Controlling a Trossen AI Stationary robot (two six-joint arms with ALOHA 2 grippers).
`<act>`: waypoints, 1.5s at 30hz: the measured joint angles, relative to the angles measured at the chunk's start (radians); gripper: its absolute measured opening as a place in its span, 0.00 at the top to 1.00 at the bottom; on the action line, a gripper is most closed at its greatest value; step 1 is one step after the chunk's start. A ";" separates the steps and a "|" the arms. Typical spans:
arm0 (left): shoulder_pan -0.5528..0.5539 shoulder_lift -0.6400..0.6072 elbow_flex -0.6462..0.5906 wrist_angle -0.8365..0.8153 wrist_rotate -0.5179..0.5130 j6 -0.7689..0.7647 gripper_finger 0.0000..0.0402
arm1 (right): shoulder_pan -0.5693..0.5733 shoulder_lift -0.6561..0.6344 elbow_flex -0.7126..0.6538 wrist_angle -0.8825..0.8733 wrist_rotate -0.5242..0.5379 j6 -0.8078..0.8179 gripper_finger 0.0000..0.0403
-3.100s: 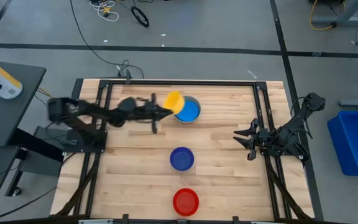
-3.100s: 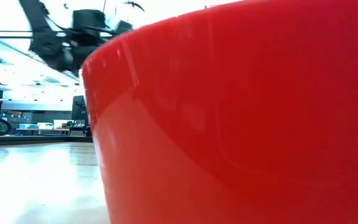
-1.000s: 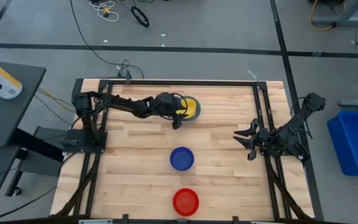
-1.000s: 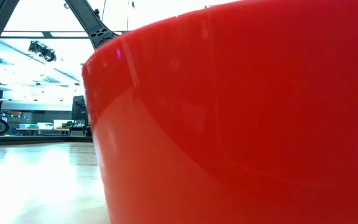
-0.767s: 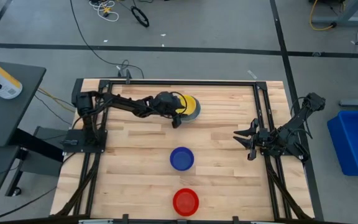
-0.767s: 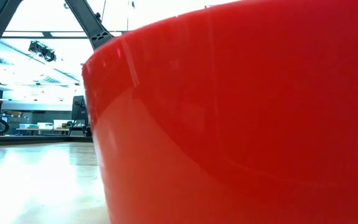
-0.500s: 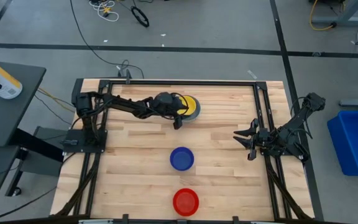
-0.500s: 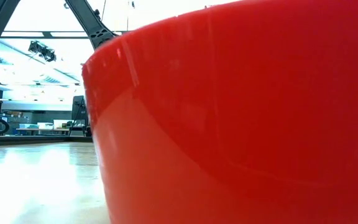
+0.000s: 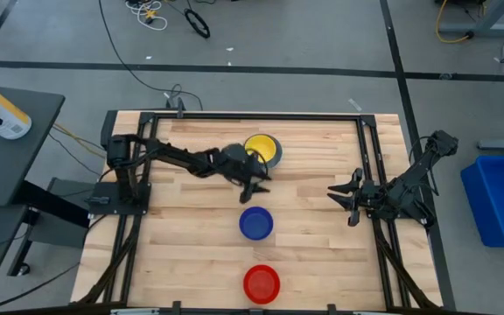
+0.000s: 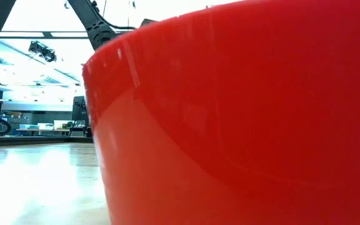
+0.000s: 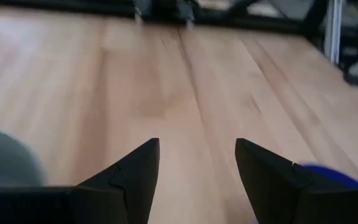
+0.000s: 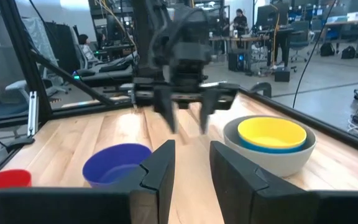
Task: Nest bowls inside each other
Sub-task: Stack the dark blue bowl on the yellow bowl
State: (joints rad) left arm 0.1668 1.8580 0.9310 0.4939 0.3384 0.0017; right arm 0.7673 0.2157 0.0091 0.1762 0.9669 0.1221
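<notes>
Hovering empty and spread between the stack and the dark blue bowl point(image 9: 255, 223), the left gripper point(image 9: 257, 185) has let go: yellow bowl point(image 9: 262, 148) sits nested at twelve o'clock. Red bowl point(image 9: 262, 283) waits at six; right gripper point(image 9: 346, 198), at three, holds nothing, fingers slightly parted.

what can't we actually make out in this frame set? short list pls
- Low view: the red bowl fills the picture and hides the other bowls and both grippers.
- High view: the light blue bowl is covered by the yellow bowl; only the right wrist view shows its rim.
- Left wrist view: the dark blue bowl is mostly behind a finger; the grey bowl is blurred and cut off.
</notes>
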 joint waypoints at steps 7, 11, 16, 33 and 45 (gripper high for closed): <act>-0.147 -0.043 0.000 -0.192 -0.131 -0.004 0.45 | 0.000 0.000 0.000 -0.016 0.000 0.020 0.73; -0.209 -0.073 0.000 -0.263 -0.210 -0.017 0.45 | 0.000 0.000 0.000 -0.016 0.000 0.020 0.72; -0.236 -0.085 0.000 -0.292 -0.238 -0.028 0.45 | 0.000 0.000 0.000 -0.016 0.000 0.020 0.73; -0.208 -0.071 -0.045 -0.304 -0.294 -0.070 0.46 | 0.000 0.000 0.000 -0.016 -0.002 0.013 0.73; -0.208 -0.022 -0.045 -0.286 -0.310 -0.095 0.60 | 0.000 0.000 0.000 -0.015 -0.001 0.013 0.73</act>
State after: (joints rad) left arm -0.0414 1.8362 0.8864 0.2082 0.0288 -0.0937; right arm 0.7673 0.2157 0.0090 0.1608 0.9657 0.1352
